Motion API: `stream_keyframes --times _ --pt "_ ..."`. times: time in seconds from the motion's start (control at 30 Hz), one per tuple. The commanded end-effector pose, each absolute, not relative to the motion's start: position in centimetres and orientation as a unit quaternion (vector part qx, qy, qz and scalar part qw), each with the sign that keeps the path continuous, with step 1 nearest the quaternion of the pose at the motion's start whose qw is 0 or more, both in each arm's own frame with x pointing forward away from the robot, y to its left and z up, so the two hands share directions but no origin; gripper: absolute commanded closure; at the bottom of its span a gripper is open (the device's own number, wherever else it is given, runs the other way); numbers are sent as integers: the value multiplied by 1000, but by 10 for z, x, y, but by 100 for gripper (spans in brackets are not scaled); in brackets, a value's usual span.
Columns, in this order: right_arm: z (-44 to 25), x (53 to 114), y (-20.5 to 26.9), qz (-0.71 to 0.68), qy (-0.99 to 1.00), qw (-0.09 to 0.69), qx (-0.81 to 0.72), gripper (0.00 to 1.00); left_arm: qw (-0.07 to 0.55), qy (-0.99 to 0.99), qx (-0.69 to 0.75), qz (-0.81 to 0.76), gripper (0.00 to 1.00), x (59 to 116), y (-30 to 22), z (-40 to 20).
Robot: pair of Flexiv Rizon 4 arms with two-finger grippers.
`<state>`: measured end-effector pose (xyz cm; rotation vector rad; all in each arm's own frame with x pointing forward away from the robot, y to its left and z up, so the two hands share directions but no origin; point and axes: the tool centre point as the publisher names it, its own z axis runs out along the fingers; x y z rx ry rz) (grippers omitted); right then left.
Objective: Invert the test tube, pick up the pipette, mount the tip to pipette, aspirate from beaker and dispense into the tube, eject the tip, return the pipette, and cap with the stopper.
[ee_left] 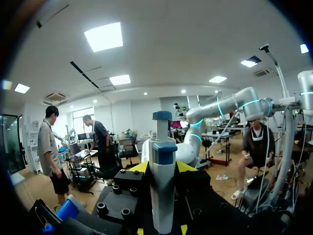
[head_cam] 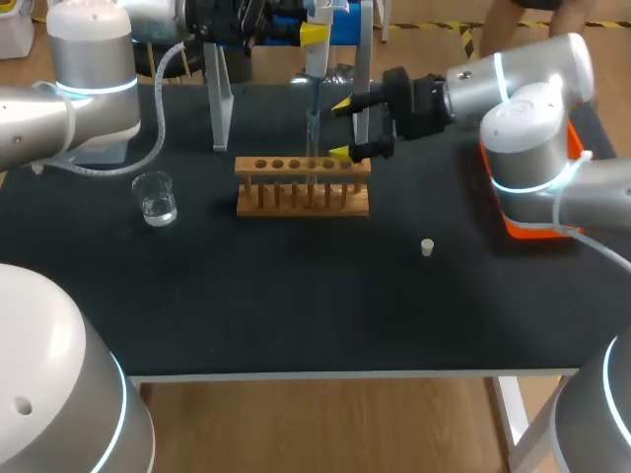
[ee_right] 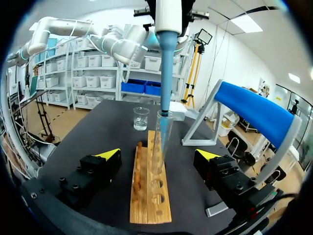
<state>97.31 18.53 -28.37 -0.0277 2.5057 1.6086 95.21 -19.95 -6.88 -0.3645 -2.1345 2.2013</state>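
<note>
The left hand (ee_left: 162, 169) gripped the pipette (ee_left: 163, 147); the head and right wrist views showed its tip (ee_right: 166, 93) inside the tube (ee_right: 159, 147), the right hand (ee_right: 159, 155) open.

Bright, even overhead light; soft, faint shadows.

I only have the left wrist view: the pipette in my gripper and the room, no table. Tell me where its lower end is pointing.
Observer: The pipette points straight down, and its lower end is inside the mouth of the test tube, which stands upright in the wooden rack.
Operator: Report the right gripper.
Observer: The right gripper is open at the rack's end, with one finger on either side and both clear of the tube.
Operator: Find me the stopper.
Observer: The stopper sits alone on the table, nearer than the rack and toward the right arm's side.
</note>
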Motion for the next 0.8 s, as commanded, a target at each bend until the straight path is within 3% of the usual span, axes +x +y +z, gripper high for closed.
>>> stream_keyframes --times 0.03,0.4,0.8 --pt "-278 966 163 555 828 82 -2 0 29 -690 -121 713 100 955 -199 -69" --pt "-262 965 132 555 825 104 11 0 29 -690 -121 713 100 955 -199 -69" --pt "-178 941 102 605 785 132 10 0 29 -690 -121 713 100 955 -199 -69"
